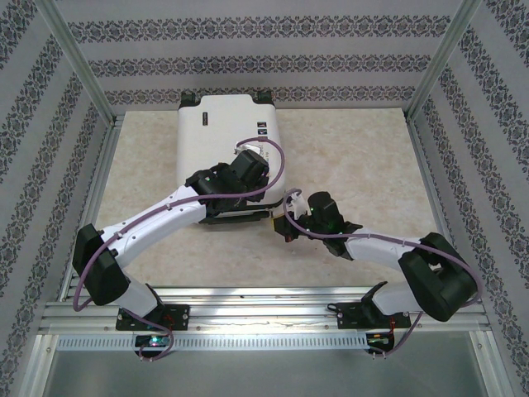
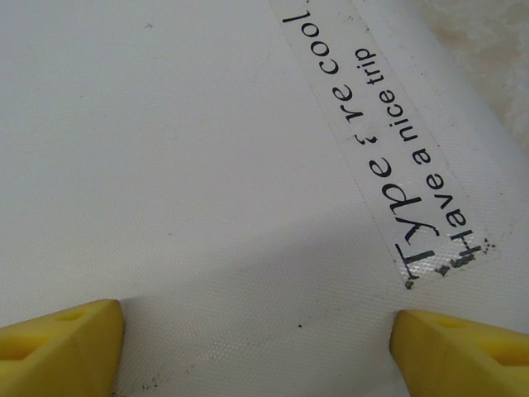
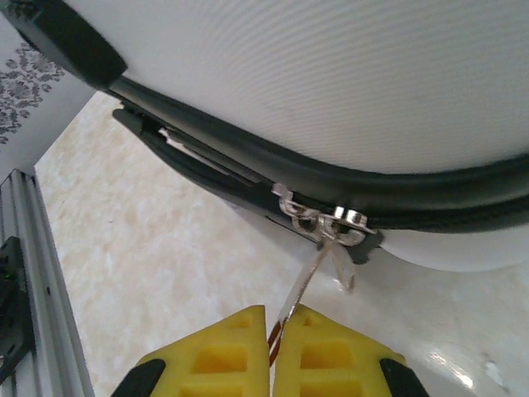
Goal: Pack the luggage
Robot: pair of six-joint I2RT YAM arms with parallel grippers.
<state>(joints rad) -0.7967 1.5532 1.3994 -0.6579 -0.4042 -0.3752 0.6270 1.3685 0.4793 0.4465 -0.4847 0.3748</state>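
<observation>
The luggage [image 1: 223, 132], a white hard-shell suitcase, lies closed on the table at the back left. My left gripper [image 1: 248, 169] hovers over its lid, open, yellow fingertips [image 2: 66, 347] spread wide over the white shell [image 2: 207, 165] beside black printed words [image 2: 397, 149]. My right gripper [image 1: 285, 225] sits at the suitcase's near right corner. In the right wrist view the luggage [image 3: 331, 83] shows its black zip seam, and my right gripper [image 3: 273, 347] is shut on a silver zipper pull [image 3: 310, 273] hanging from the sliders.
Beige marbled tabletop [image 1: 355, 165] spreads to the right of the suitcase. Aluminium frame rails [image 1: 264, 298] run along the near edge and the sides, with patterned walls [image 1: 248, 66] behind. A rail [image 3: 33, 273] stands at the left of the right wrist view.
</observation>
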